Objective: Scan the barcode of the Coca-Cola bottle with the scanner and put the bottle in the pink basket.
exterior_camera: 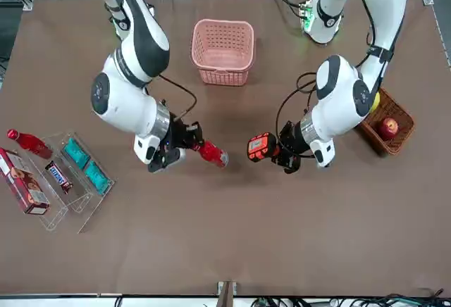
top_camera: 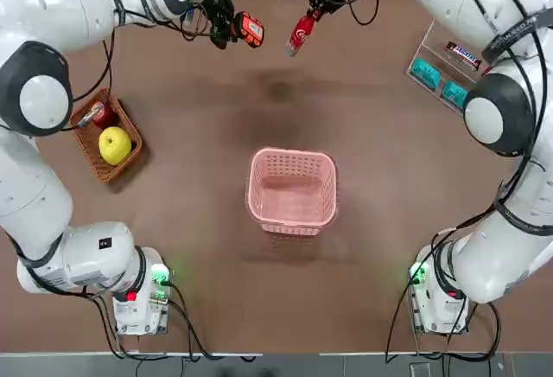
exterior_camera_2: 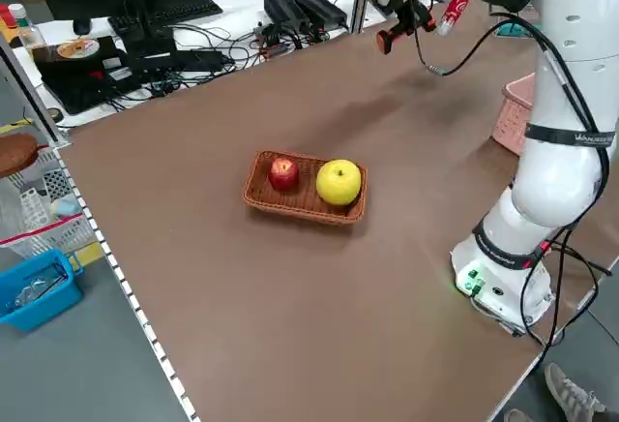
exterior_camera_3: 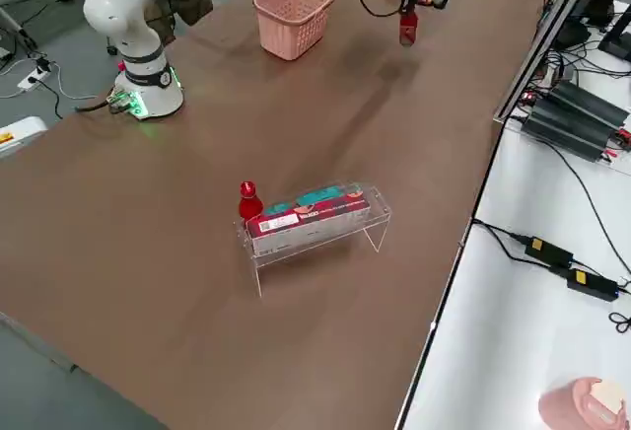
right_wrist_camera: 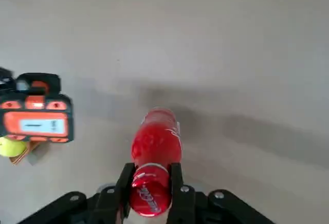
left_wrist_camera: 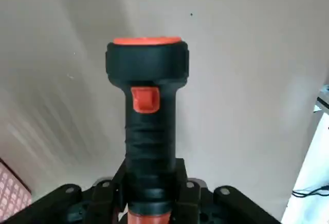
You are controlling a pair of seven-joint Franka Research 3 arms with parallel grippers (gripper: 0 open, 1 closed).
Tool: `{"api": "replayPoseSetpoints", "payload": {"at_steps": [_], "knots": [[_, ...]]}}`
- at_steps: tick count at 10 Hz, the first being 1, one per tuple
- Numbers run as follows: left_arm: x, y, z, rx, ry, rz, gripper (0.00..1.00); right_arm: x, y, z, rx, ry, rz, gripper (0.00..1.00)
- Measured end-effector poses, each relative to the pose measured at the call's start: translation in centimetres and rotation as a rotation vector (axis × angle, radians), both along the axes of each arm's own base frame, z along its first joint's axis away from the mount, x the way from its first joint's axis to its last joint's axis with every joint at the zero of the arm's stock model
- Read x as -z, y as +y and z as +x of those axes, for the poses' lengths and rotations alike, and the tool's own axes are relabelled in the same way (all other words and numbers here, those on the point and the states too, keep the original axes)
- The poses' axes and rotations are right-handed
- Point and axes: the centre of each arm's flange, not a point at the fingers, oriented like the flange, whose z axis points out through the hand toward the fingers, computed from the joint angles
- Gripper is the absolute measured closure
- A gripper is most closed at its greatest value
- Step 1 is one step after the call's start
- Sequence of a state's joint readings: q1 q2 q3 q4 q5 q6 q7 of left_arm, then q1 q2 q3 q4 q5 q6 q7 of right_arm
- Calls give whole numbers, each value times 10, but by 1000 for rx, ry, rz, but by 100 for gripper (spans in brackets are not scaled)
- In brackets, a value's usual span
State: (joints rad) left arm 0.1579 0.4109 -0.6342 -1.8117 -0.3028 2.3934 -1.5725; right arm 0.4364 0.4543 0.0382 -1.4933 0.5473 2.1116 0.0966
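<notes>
Your right gripper [right_wrist_camera: 151, 178], closed on the slim red bottle [right_wrist_camera: 157, 144], slants its free end toward the side of the black-and-orange scanner [left_wrist_camera: 149, 136] clamped in your left gripper [left_wrist_camera: 150, 178], just apart.

Basket between fruit and rack

The plastic basket [top_camera: 292, 154] sits mid-table; beyond it, the left gripper [top_camera: 230, 28] holds the scanner [top_camera: 251, 29] left of the Coca-Cola bottle [top_camera: 300, 36] in the right gripper [top_camera: 315, 14]. Far left, the wicker basket [top_camera: 88, 145] holds two apples [exterior_camera_2: 338, 182], one behind the other. Far right, the rack [exterior_camera: 88, 203] carries two packets [exterior_camera: 96, 177], a chocolate bar [exterior_camera: 59, 177], a box [exterior_camera: 25, 184] and another bottle [exterior_camera: 32, 144]
</notes>
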Motion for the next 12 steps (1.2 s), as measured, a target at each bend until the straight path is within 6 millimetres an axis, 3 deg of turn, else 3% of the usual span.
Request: {"api": "replayPoseSetpoints", "payload": {"at_steps": [6,12], "knots": [[8,-4,8,-108,41,-120,64,32,-17,3,87,127,171,67],[25,-19,1,-80,-3,-94,64,30,-20,5,111,136,234,67]]}}
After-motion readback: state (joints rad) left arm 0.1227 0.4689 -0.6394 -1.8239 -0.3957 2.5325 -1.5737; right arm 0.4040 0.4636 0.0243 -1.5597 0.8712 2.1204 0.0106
